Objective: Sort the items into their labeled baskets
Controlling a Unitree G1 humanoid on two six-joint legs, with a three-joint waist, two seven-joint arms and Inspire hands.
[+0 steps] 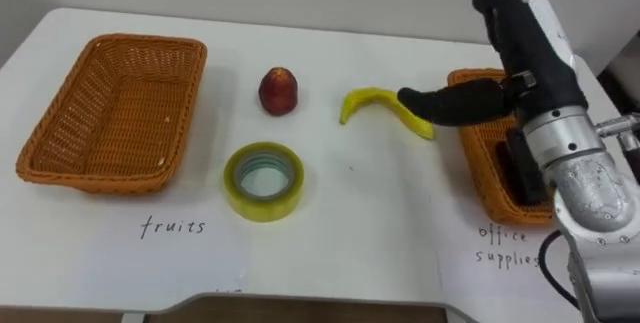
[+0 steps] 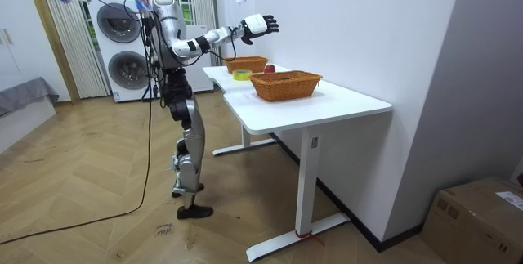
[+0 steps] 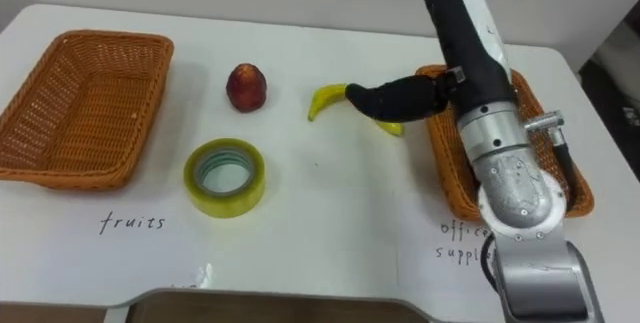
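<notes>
The right robot hand [image 1: 525, 58] hangs raised, fingers straight and spread, holding nothing, seemingly poised for the banana [image 1: 375, 103] on the tabletop [image 1: 350, 223] under its thumb; the apple [image 1: 279, 91], tape roll [image 1: 264, 180] and fruits basket [image 1: 60, 153] lie farther to its left.

Counts:
- Baskets: two, woven. One basket [image 1: 140, 41] well left of right hand [image 1: 520, 43], second basket [image 1: 478, 168] below hand, at its wrist side.
- Fruit: two pieces. One banana [image 1: 370, 100] just beside hand's thumb, one red fruit [image 1: 279, 91] farther left of hand.
- Tape roll [image 1: 264, 180]: one, left of hand, nearer robot.
- Handwritten labels: two, fruits label [image 1: 172, 227] and office supplies label [image 1: 505, 245].
- White table [image 1: 350, 233]: one.
</notes>
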